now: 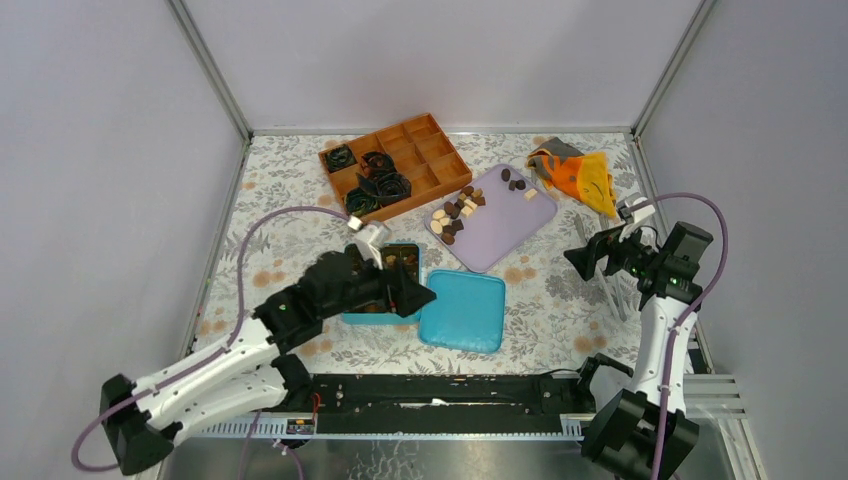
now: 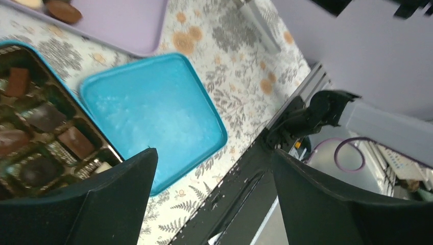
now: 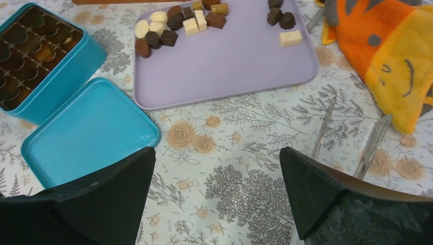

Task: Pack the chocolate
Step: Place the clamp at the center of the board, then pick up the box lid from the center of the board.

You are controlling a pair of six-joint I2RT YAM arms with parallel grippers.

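Lilac plastic tray (image 3: 230,66) is carrying most of the loose chocolate (image 3: 173,25), while some pieces are already sitting in the teal tin (image 3: 61,81) beside its lid (image 3: 92,132). You are holding the left hand (image 2: 212,153) and the right hand (image 3: 215,150) with fingers apart and empty. Each piece is looking light, rigid, smooth and easily marred, so be pinching gently across opposite sides.

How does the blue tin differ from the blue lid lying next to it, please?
The blue tin has tall walls; the blue lid is shallow. The blue tin holds a dark divided insert with a few chocolates in it; the blue lid is bare inside. Both are the same teal, rounded squares, lying open side up, side by side on the floral tablecloth.
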